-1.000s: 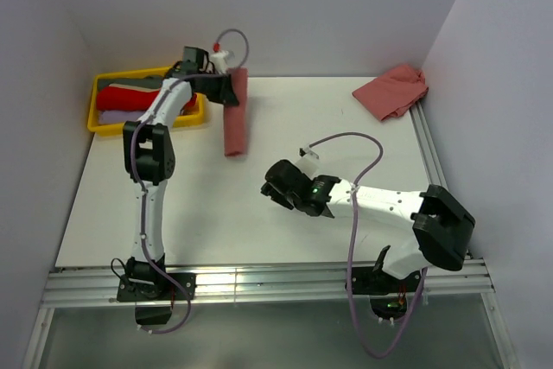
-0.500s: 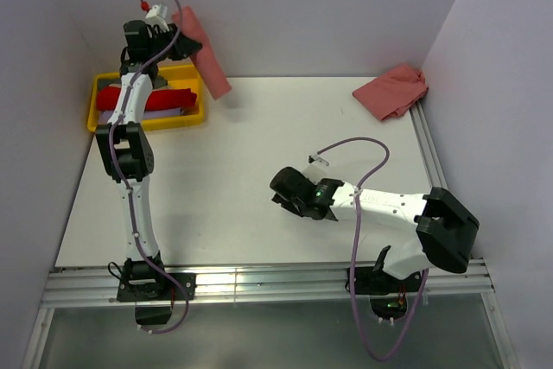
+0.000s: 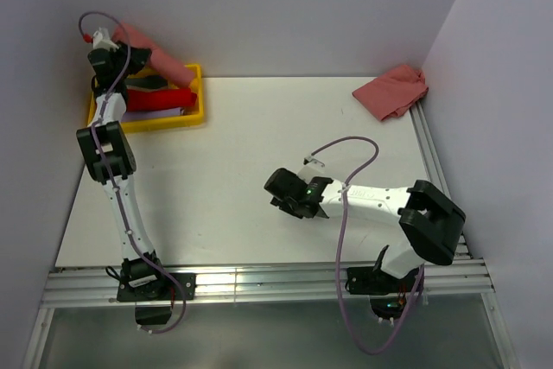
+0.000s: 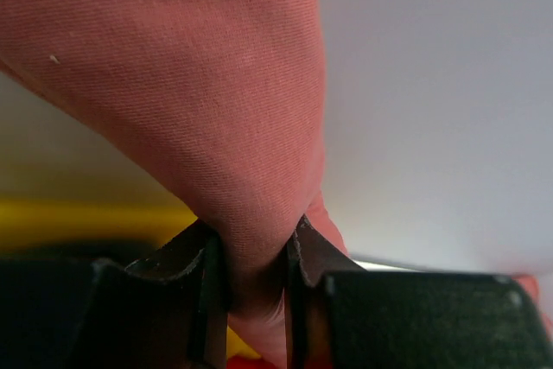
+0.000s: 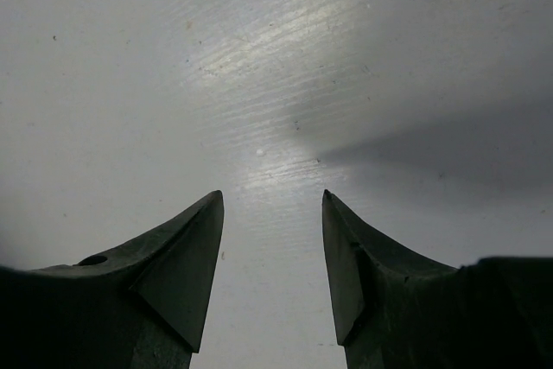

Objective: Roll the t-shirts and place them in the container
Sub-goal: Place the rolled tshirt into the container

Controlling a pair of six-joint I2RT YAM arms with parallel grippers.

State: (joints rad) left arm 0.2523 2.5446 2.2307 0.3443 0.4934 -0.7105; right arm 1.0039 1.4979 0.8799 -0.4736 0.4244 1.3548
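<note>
1. Closest to me, the right gripper point(image 5: 271, 195) hangs low over the middle of the white table point(image 3: 225, 179). Its fingers are about half open with nothing between them, just bare tabletop below.
2. Further back on the left, the left arm is stretched way out to the far-left corner. The left gripper point(image 4: 255, 235) is pinched tight on a rolled t-shirt point(image 3: 168, 62), with the salmon cloth bunched between the two fingers.
3. That roll slants down over the back of the yellow tray point(image 3: 155, 124), with its free end near the tray's far-right corner. Can't tell whether it's touching the rim.
4. Inside the tray there's a red folded cloth point(image 3: 160, 99) and something pale under it.
5. Way over in the far-right corner lies another t-shirt point(image 3: 393, 90), same salmon colour, crumpled in a heap against the wall, well apart from both grippers.
</note>
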